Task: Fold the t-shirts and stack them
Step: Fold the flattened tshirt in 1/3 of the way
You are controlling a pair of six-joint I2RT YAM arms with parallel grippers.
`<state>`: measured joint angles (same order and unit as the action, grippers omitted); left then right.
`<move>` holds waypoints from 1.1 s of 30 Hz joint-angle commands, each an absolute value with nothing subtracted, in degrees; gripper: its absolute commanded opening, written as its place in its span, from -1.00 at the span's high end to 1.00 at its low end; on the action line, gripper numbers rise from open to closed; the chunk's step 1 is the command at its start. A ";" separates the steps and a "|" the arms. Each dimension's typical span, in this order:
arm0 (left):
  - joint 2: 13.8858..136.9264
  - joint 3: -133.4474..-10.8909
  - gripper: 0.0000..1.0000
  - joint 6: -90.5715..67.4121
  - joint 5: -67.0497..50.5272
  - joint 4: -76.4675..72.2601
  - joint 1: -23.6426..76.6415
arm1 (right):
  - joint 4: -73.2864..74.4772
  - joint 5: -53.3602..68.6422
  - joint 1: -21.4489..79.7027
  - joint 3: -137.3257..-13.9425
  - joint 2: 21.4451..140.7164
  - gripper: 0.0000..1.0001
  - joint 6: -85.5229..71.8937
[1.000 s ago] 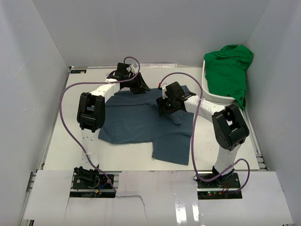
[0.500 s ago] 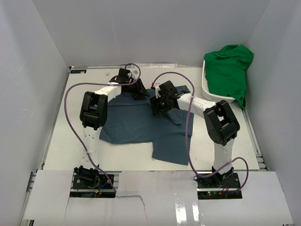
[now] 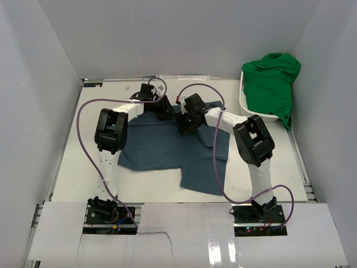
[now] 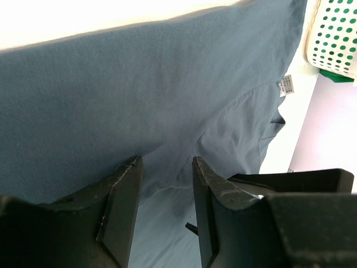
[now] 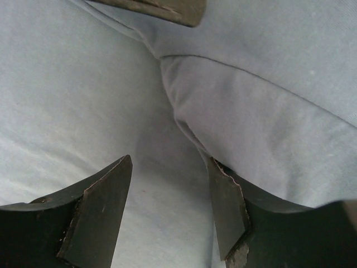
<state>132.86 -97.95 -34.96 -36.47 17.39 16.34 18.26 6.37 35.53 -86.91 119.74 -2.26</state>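
Observation:
The dark slate-blue t-shirt (image 3: 167, 148) lies spread and rumpled on the table's middle. Its neck label (image 4: 286, 85) shows in the left wrist view. My left gripper (image 3: 163, 110) is open and low over the shirt's far edge, with cloth (image 4: 139, 95) under the fingers (image 4: 120, 206). My right gripper (image 3: 186, 121) is open beside it, low over the shirt (image 5: 83, 100), with a raised fold (image 5: 251, 123) against its right finger (image 5: 226, 206). The green t-shirt (image 3: 271, 81) lies bunched in the basket.
The white lattice basket (image 3: 254, 115) stands at the far right against the wall and also shows in the left wrist view (image 4: 334, 33). The two grippers are close together; the left finger tip (image 5: 167, 8) shows in the right wrist view. White walls surround the table.
My right gripper has moved left toward the left gripper. My left gripper has shifted slightly nearer and come down over the shirt's far edge. The shirt's right fold has shifted a little.

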 commanded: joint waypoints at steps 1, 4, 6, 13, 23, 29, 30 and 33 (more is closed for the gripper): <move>130.61 -96.77 -0.04 -33.93 -36.12 17.40 16.52 | 19.42 4.92 34.54 -88.77 119.09 -0.27 -0.70; 130.69 -96.51 -0.04 -34.10 -36.21 17.14 16.52 | 19.60 4.83 34.10 -88.94 119.27 -0.27 -0.44; 130.61 -96.24 -0.04 -34.10 -36.39 16.96 16.52 | 19.77 4.40 33.75 -89.03 119.53 -0.27 -0.35; 129.90 -95.01 -0.04 -33.93 -36.39 16.61 16.52 | 19.78 3.43 33.22 -89.91 120.58 -0.25 -0.35; 129.37 -94.13 -0.04 -33.49 -36.04 16.61 16.52 | 21.71 2.99 31.55 -94.56 123.75 0.07 1.84; 129.29 -94.22 -0.04 -33.49 -36.12 16.70 16.52 | 21.97 2.72 31.55 -95.19 125.24 0.30 1.93; 129.20 -94.22 -0.04 -33.49 -36.12 16.61 16.52 | 22.06 2.55 31.64 -95.27 125.33 0.44 1.93; 129.11 -94.04 -0.04 -33.49 -36.04 16.70 16.61 | 22.06 2.20 31.55 -95.36 125.16 0.84 1.93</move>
<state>132.11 -95.61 -34.89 -36.91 14.48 16.29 21.32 3.07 31.83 -93.17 124.16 1.50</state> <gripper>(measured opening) 0.518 0.123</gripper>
